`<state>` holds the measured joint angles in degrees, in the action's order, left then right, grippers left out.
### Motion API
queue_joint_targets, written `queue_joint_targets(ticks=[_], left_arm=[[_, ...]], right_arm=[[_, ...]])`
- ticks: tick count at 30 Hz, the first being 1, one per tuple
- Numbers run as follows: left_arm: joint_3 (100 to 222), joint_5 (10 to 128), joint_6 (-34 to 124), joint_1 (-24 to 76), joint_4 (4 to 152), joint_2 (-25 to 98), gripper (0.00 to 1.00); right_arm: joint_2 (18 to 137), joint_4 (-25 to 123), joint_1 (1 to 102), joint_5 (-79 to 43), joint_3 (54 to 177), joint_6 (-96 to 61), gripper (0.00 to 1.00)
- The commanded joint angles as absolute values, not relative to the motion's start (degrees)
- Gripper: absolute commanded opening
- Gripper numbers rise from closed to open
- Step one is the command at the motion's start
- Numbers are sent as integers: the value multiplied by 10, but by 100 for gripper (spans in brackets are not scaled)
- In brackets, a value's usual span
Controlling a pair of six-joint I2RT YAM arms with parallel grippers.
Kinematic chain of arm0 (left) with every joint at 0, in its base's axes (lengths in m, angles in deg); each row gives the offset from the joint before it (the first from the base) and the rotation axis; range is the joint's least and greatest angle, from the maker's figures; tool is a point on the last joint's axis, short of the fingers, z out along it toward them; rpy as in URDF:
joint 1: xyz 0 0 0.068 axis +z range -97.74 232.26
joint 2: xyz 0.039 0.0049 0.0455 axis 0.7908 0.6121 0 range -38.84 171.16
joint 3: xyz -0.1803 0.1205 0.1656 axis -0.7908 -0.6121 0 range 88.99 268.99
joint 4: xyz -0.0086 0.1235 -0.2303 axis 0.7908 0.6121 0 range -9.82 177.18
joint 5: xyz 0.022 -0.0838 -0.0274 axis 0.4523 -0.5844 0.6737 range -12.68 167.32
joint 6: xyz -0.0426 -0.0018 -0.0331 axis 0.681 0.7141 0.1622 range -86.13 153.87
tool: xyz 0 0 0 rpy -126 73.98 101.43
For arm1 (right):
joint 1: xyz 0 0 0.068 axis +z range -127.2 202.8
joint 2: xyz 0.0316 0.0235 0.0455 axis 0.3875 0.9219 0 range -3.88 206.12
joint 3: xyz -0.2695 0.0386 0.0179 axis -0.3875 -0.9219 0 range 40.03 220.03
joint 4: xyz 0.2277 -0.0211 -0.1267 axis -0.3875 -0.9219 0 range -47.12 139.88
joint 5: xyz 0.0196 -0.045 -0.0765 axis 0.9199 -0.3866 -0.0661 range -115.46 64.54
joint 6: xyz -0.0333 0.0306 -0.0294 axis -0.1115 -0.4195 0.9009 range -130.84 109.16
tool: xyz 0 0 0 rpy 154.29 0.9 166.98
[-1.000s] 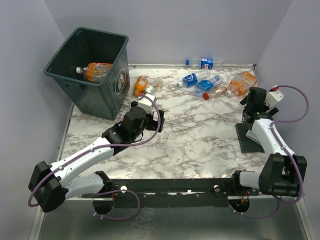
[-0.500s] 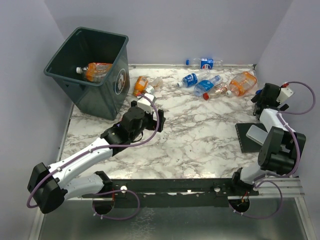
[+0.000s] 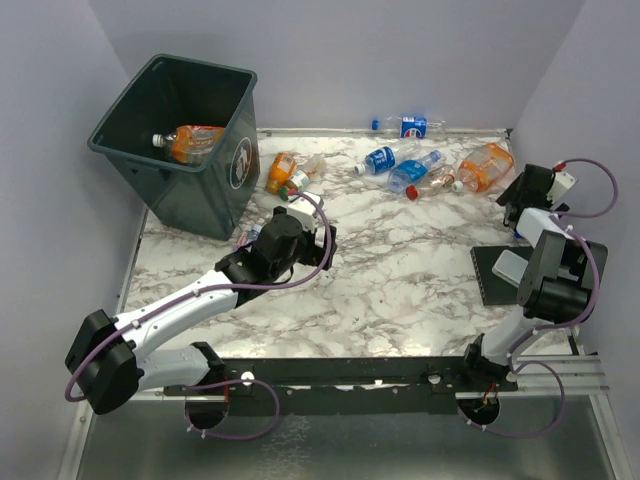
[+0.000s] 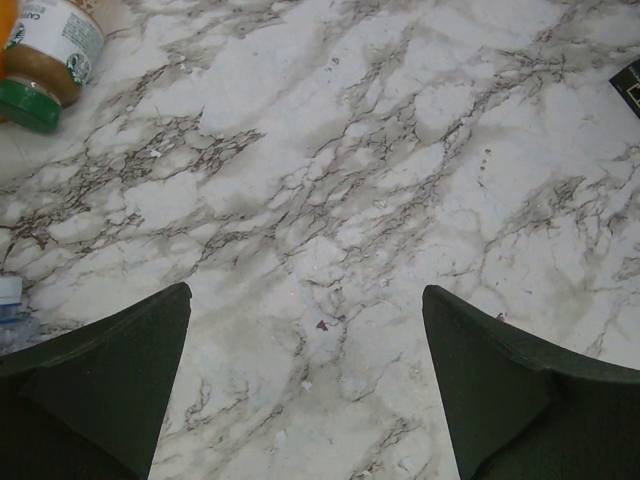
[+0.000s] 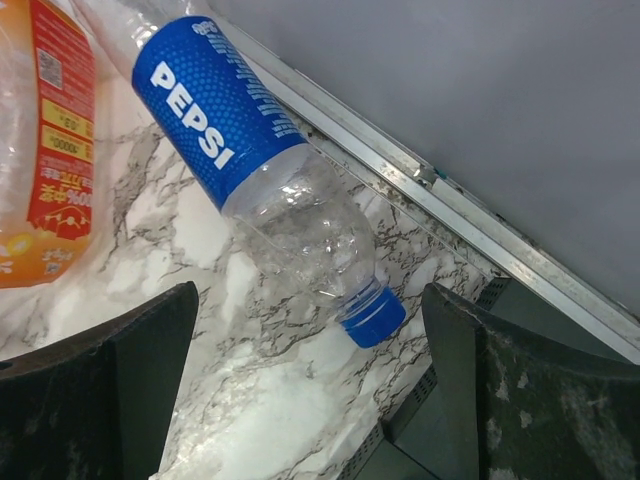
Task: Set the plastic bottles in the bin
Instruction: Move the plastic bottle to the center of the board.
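Right hand [image 5: 308,290] is the one to watch imo: fingers spread wide, nothing in them, and a Pepsi bottle [image 5: 262,190] lies on the bench [image 3: 400,270] right in front of it, by the rail at the edge. Its long axis runs diagonally across the opening, blue cap nearer the right finger, so I'd guess the wrist needs a twist first. Left hand [image 4: 306,290] is spread too, over bare marble, with a green-capped brownish bottle [image 4: 40,55] up to its left. The bin [image 3: 190,195] sits far left, an orange bottle [image 3: 192,142] inside.
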<state>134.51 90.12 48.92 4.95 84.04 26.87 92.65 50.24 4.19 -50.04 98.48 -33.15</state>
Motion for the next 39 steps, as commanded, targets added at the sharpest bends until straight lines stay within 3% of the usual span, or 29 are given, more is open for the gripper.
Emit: queue_joint_targets(ticks=[1, 23, 39], left_arm=[[1341, 876, 497, 42, 831, 283, 99], [1341, 882, 494, 31, 830, 289, 99], [1341, 884, 494, 26, 831, 285, 99]], right_arm=[[953, 515, 34, -488, 994, -300, 97], [1015, 436, 21, -403, 1016, -293, 92], [990, 438, 21, -399, 1009, -294, 48]])
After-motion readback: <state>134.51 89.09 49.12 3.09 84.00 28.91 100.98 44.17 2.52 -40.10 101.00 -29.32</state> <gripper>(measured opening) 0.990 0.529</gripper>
